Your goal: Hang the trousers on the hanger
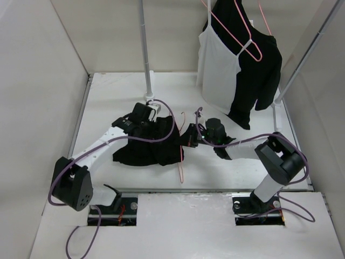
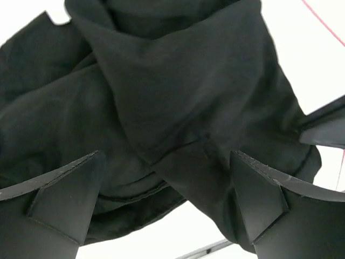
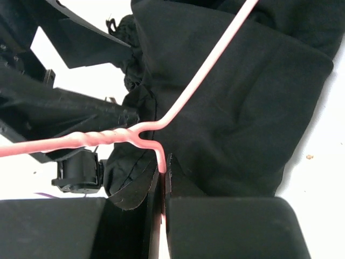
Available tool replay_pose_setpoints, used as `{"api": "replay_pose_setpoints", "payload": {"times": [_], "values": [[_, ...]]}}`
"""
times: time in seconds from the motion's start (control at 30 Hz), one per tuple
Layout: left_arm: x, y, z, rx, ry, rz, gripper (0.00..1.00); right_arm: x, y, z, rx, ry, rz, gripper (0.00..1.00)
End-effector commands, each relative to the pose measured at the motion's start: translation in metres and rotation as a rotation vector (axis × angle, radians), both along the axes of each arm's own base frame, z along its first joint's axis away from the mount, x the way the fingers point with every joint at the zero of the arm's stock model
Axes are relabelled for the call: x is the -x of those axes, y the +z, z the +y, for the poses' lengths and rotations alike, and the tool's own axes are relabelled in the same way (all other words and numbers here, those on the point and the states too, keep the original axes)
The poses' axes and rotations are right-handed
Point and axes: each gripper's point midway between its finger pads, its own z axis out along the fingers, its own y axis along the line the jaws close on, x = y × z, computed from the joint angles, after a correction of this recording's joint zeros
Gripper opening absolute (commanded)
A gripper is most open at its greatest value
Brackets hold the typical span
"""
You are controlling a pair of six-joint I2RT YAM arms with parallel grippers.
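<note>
Hanger [image 3: 188, 91] is pinched in the closed right tool [image 3: 163, 183]; trousers [image 2: 161, 81] are unheld ahead of the spread left tool [image 2: 167, 181], so slippage is risked.

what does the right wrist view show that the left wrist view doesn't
Only the right wrist view: the hanger's twisted neck pinched in the shut right gripper. Both wrist views: the gap between the left gripper's wide-open fingers, nothing clamped. Both: the crumpled black trousers on the white table, plus pink hanger wire, just a sliver at the left wrist view's edge.
</note>
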Motion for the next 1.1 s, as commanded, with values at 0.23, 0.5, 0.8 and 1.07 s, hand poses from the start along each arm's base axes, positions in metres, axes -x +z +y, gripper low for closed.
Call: {"api": "replay_pose_setpoints", "payload": {"times": [0.23,0.5,0.8,1.07], "values": [[0.012,-0.025,-0.022,0.086,-0.004,0.166,0.9,0.001,0.021,0.002,-0.047,0.004,-0.073,0.0],[0.004,-0.039,-0.023,0.113,-0.001,0.222,0.21,-0.001,0.025,-0.001,-0.049,-0.017,-0.085,0.0],[-0.029,0.093,-0.043,0.204,-0.101,0.004,0.0,-0.017,0.007,-0.035,-0.01,-0.237,0.04,0.0],[-0.014,0.166,-0.052,0.306,-0.182,-0.086,0.0,-0.034,0.003,-0.032,0.005,-0.304,0.104,0.0]]}}
